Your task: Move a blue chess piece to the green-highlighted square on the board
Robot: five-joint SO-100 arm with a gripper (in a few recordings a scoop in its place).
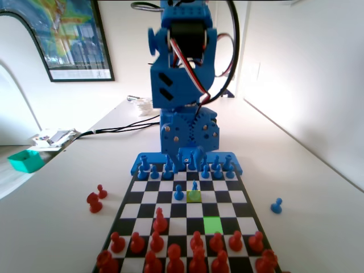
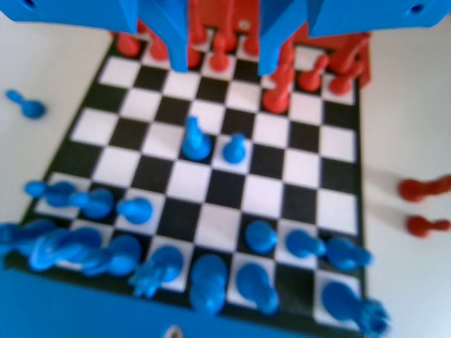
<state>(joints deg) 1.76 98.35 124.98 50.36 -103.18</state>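
Blue chess piece on yellow-green square

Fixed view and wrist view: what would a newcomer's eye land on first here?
First the blue arm, towering at the board's far end in the fixed view. Next the green-highlighted square, bare, just ahead of the red ranks, with a paler yellow-green cell beyond it where the blue chess piece stands. In the wrist view the gripper hangs apart over the red side, its fingers holding nothing.
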